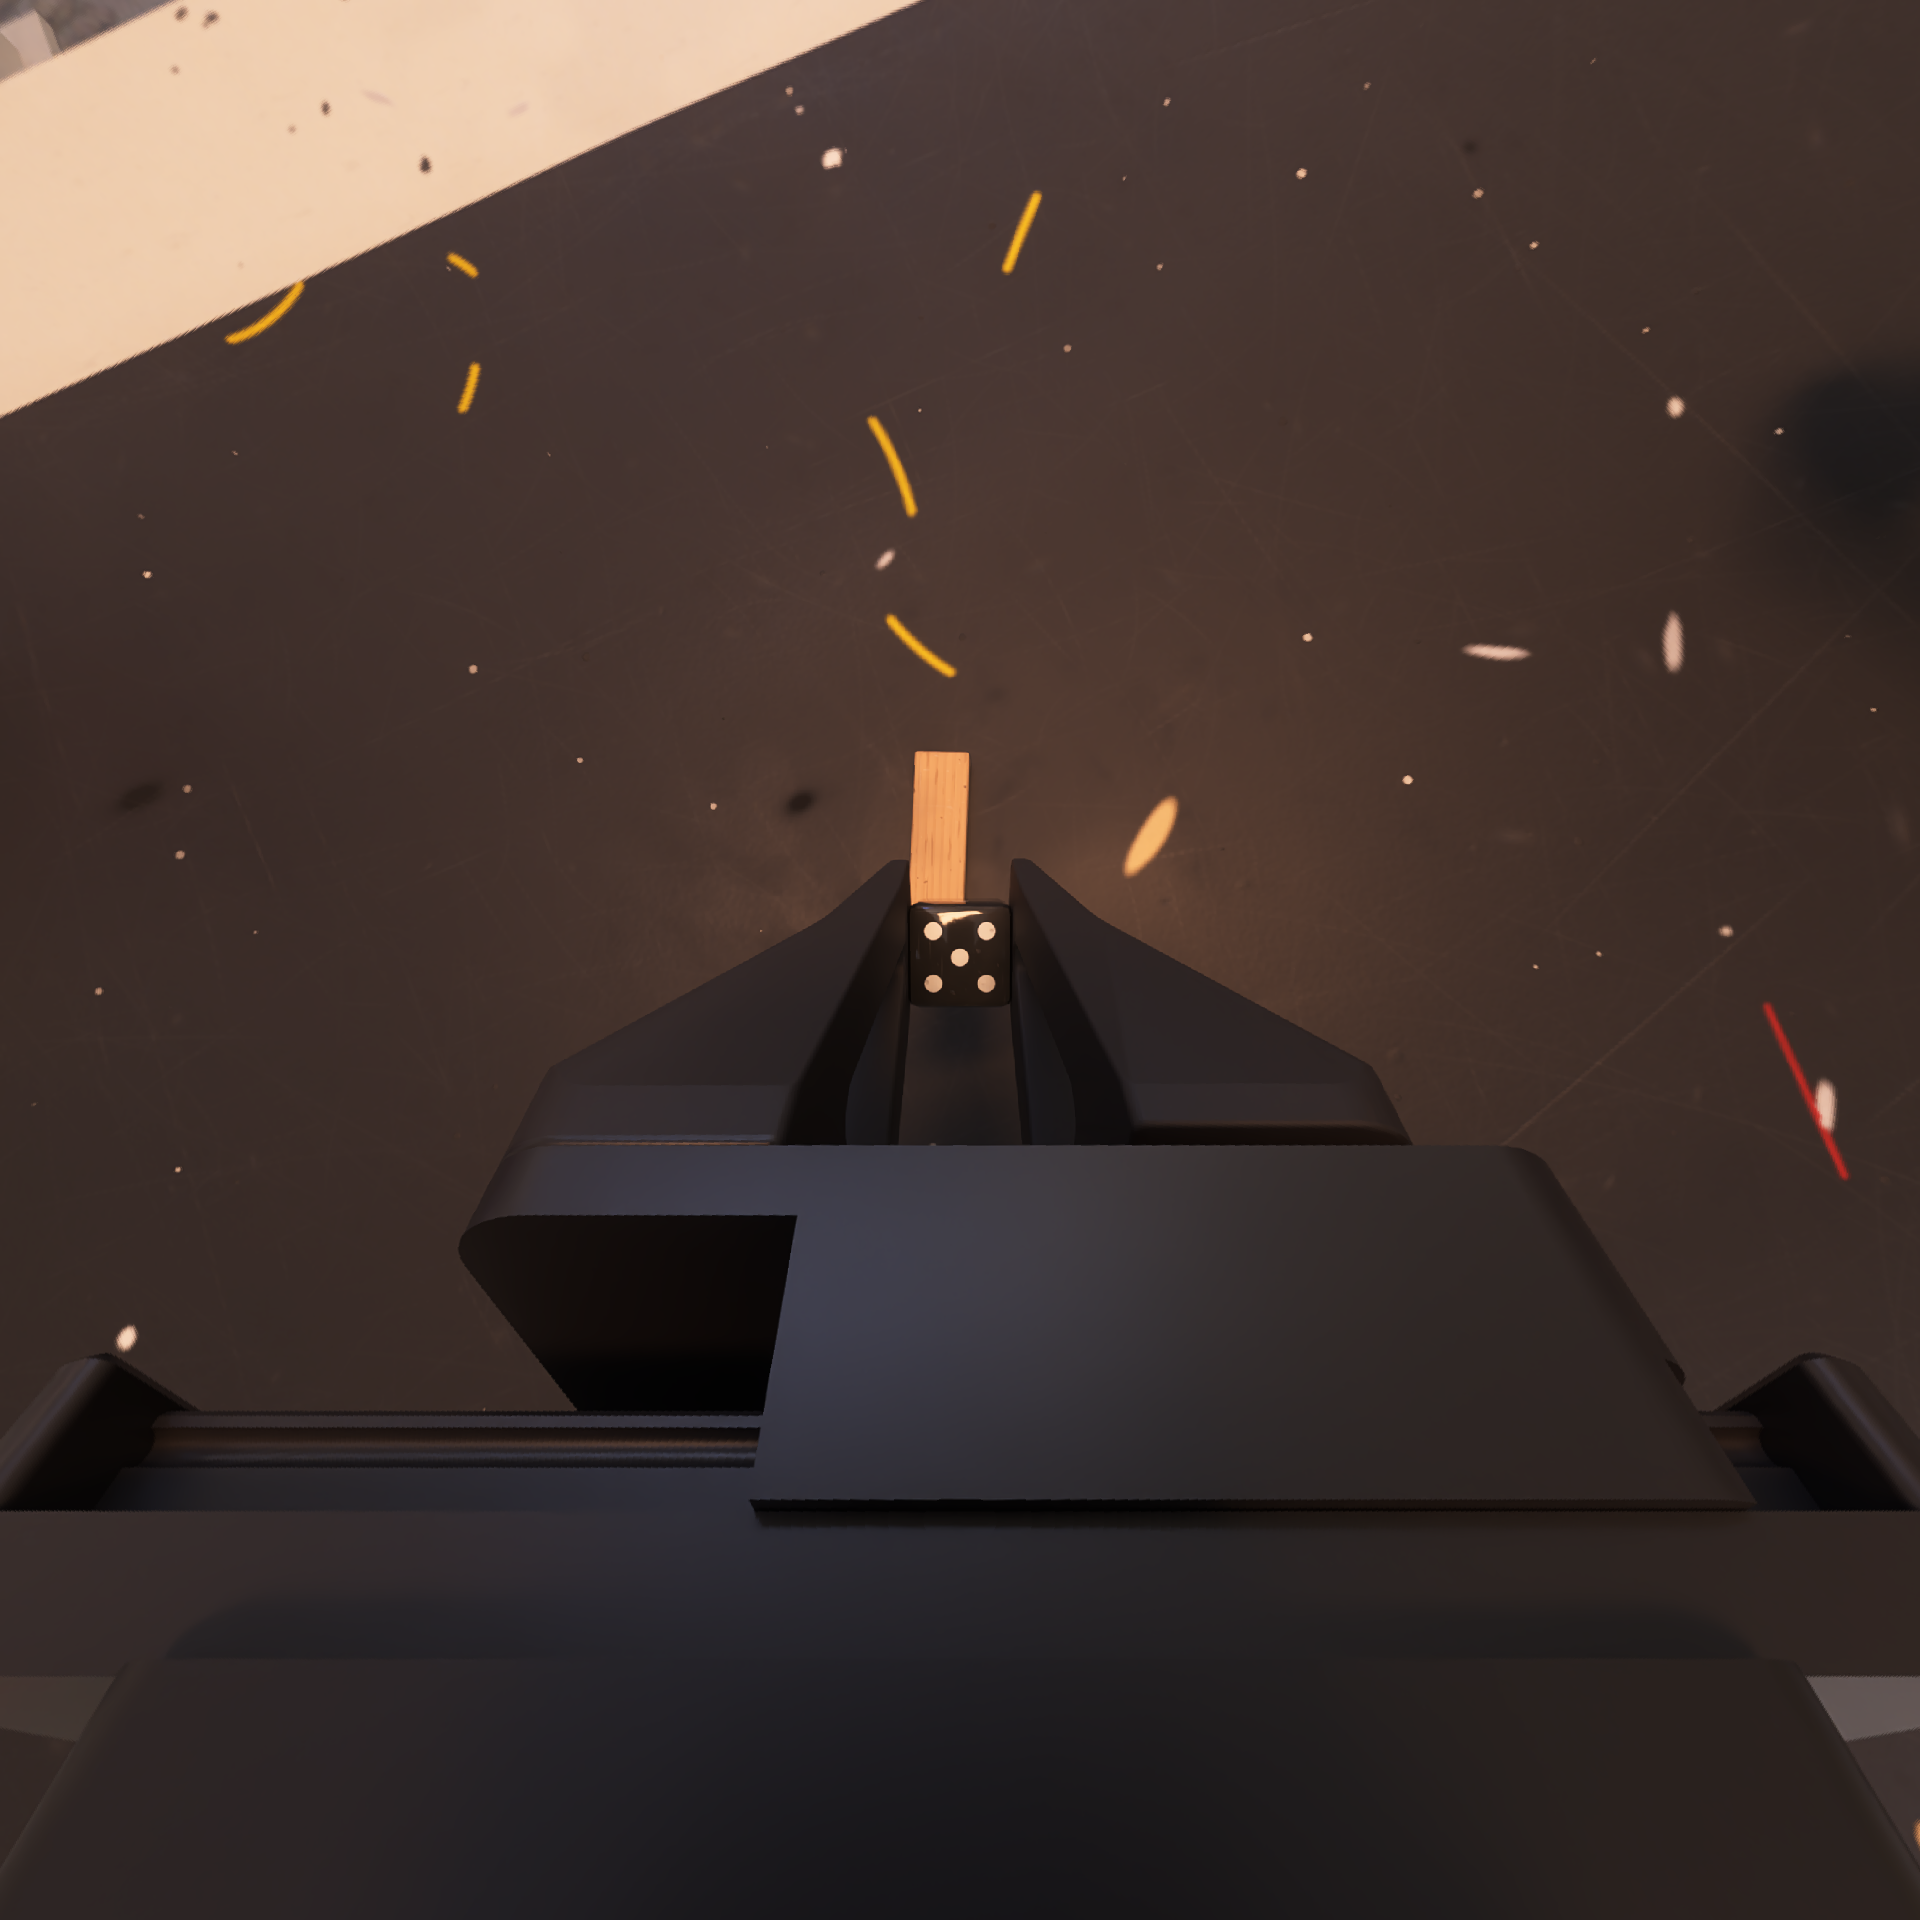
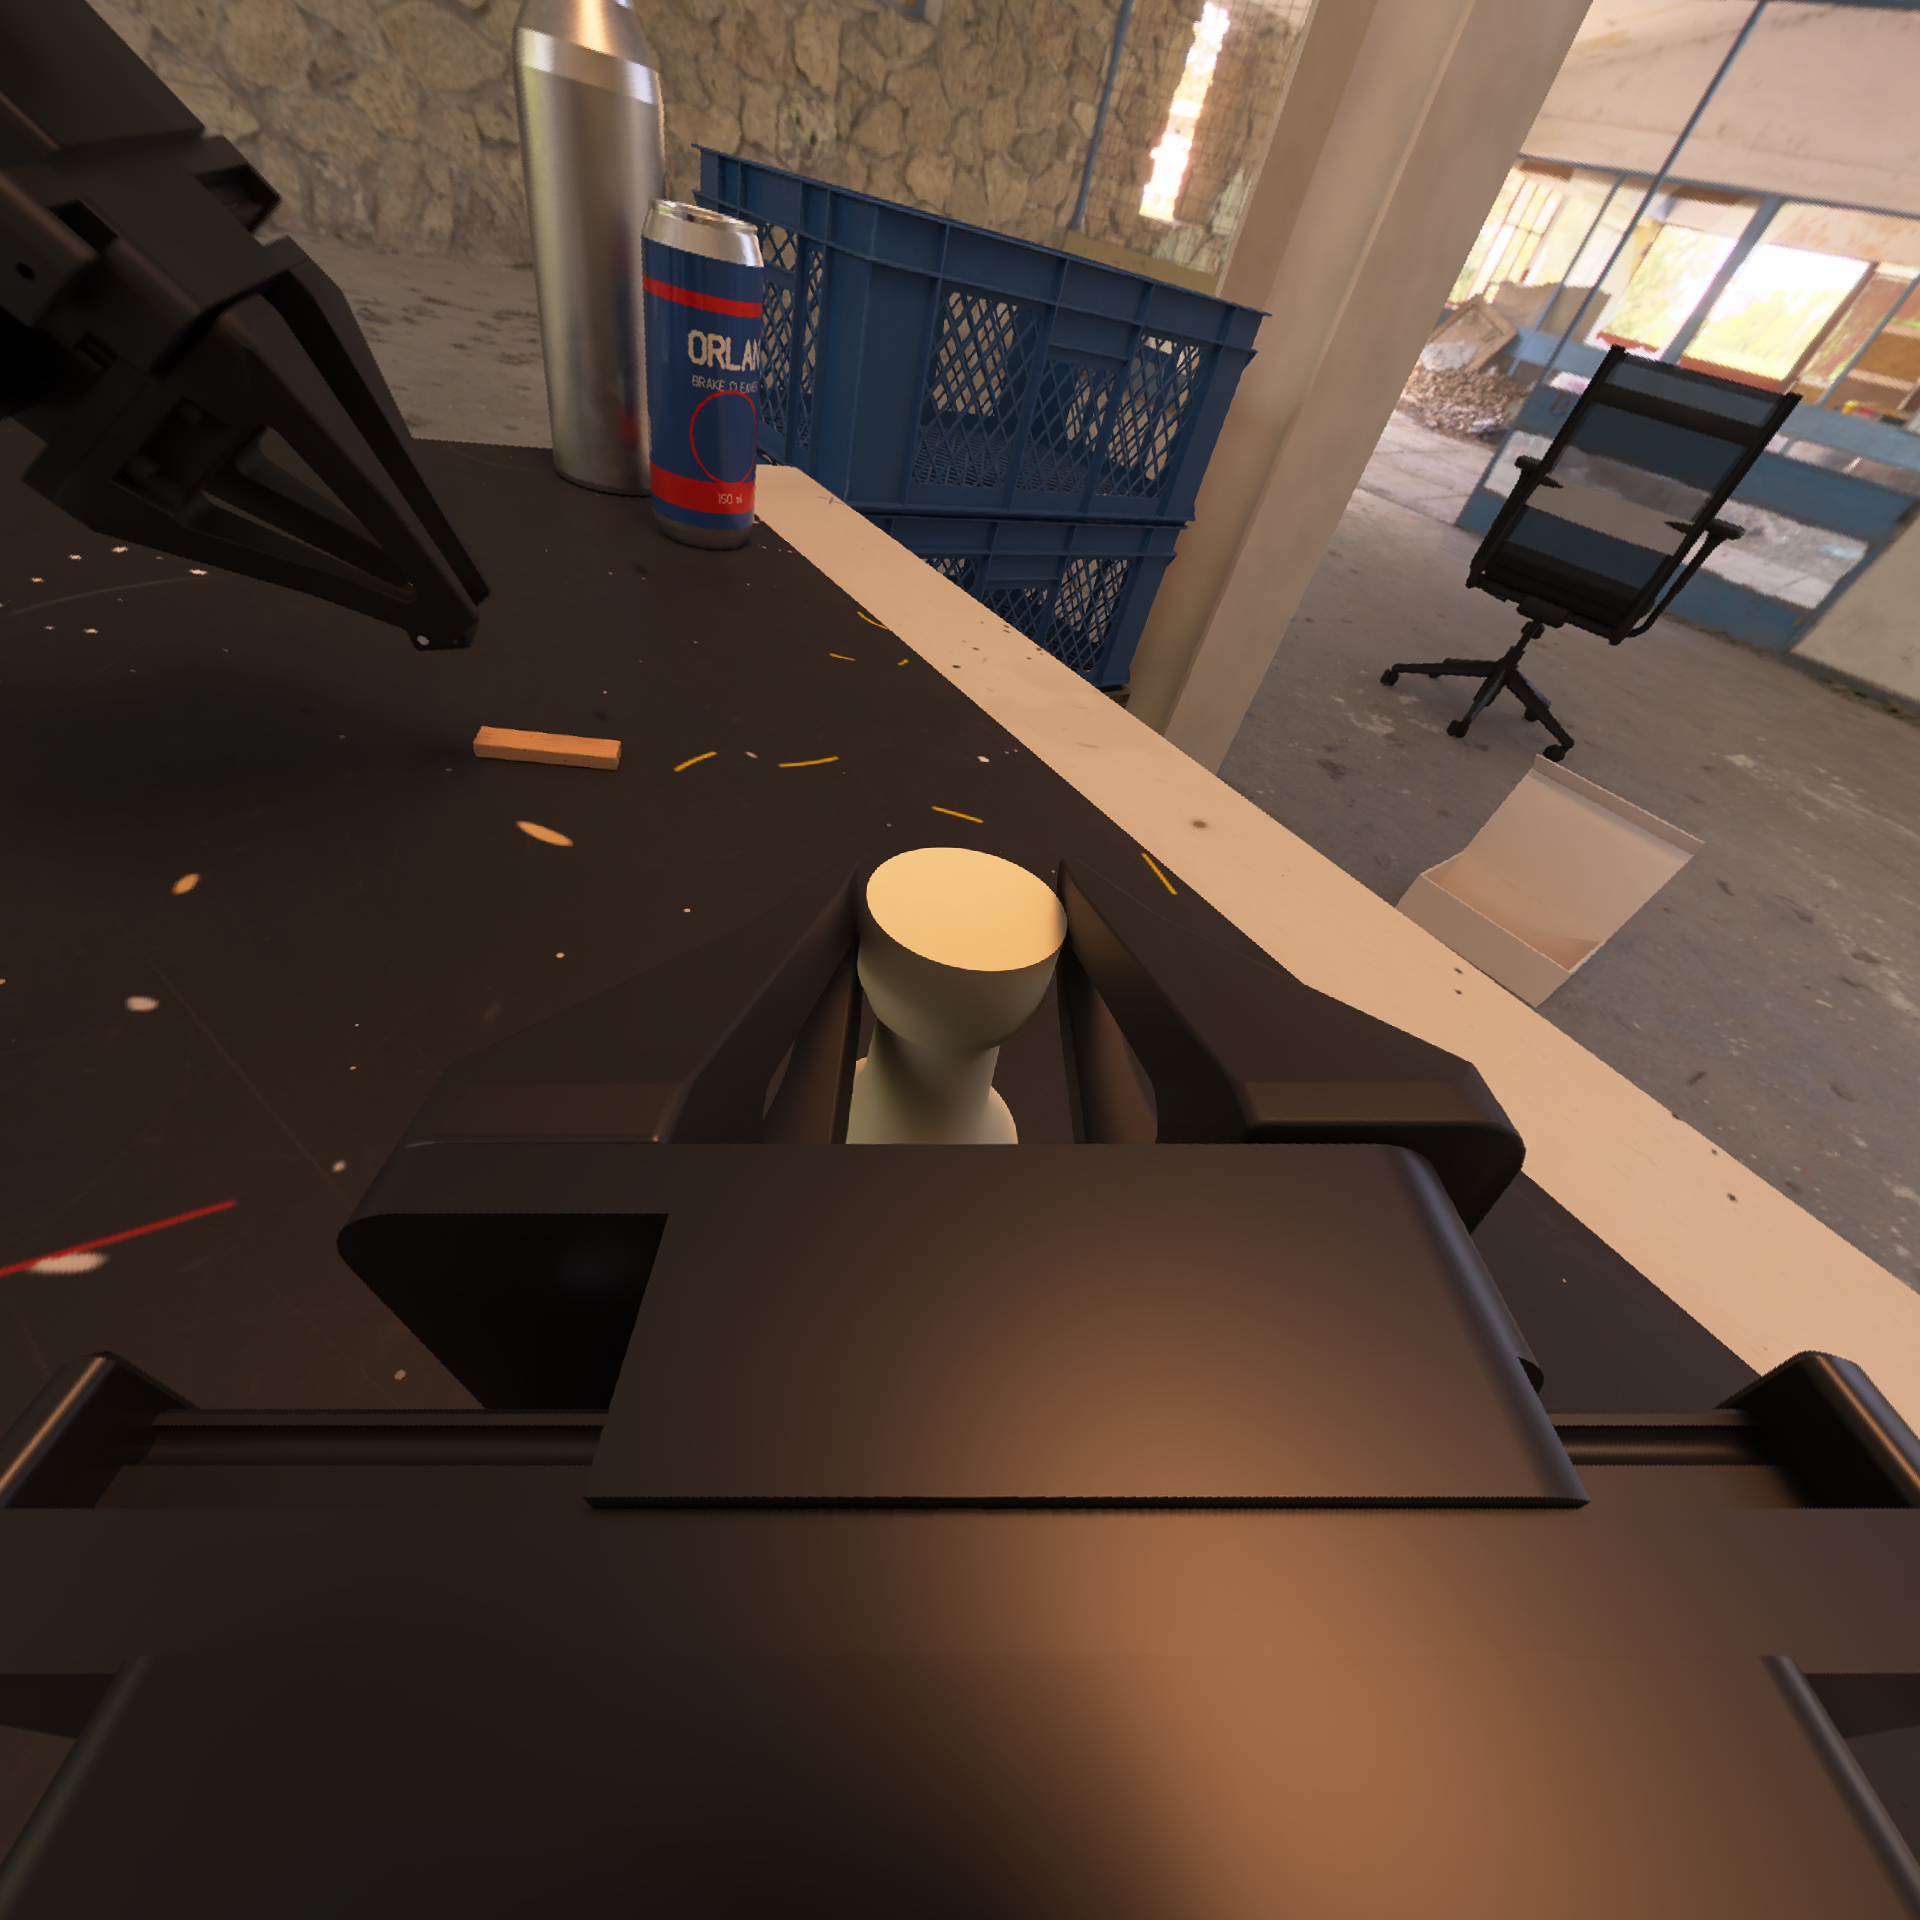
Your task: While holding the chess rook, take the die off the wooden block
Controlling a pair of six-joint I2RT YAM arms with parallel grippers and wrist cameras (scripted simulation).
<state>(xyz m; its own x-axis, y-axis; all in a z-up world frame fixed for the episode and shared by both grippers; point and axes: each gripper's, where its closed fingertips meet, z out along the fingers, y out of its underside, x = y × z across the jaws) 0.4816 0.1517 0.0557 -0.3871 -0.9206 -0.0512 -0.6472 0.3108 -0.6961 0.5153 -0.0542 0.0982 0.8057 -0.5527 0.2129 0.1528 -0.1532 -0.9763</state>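
Observation:
My left gripper [image 1: 958, 883] is shut on a black die [image 1: 959, 956] with white pips, held between the fingertips. The wooden block [image 1: 940, 821], a thin light strip, lies flat on the dark table below and beyond the die. In the right wrist view the block [image 2: 548, 748] lies bare on the table, and the left gripper [image 2: 442, 623] hovers above it to the left; the die is hidden there. My right gripper [image 2: 961, 873] is shut on a cream chess rook [image 2: 961, 935], held above the table with its flat round end pointing up.
A silver bottle [image 2: 592, 239] and a blue and red can [image 2: 707, 374] stand at the table's far corner. The pale table edge [image 2: 1143, 769] runs diagonally on the right. Blue crates [image 2: 987, 364], a pillar, an office chair [image 2: 1621, 520] and an open box [image 2: 1548, 894] stand on the floor beyond.

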